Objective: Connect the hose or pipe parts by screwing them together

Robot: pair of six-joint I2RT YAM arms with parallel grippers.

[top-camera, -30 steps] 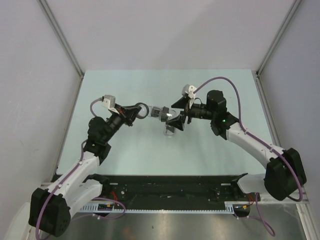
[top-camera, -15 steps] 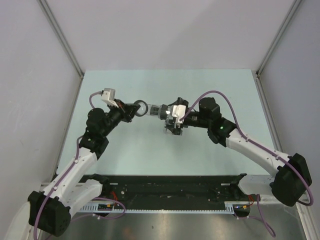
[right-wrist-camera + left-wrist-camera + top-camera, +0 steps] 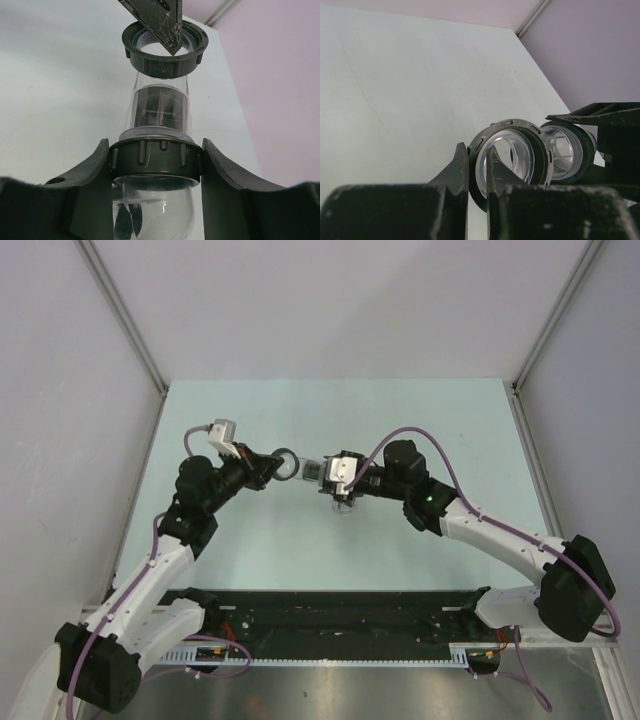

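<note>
Above the table (image 3: 400, 420), clear pipe (image 3: 156, 80), dark insert (image 3: 160, 107) inside it

Pipe parts (image 3: 310, 469) over table (image 3: 400, 410) centre, between both jaws.

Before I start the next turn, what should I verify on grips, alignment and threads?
1. Left gripper pinching the rim of the dark ring nut: ok.
2. Right gripper fingers against both sides of the ribbed collar: ok.
3. Dark ring nut in line with the clear tube, seen from the right wrist: ok.
4. Threads engaged between the parts: cannot tell.
5. Parts held off the table: ok.
</note>
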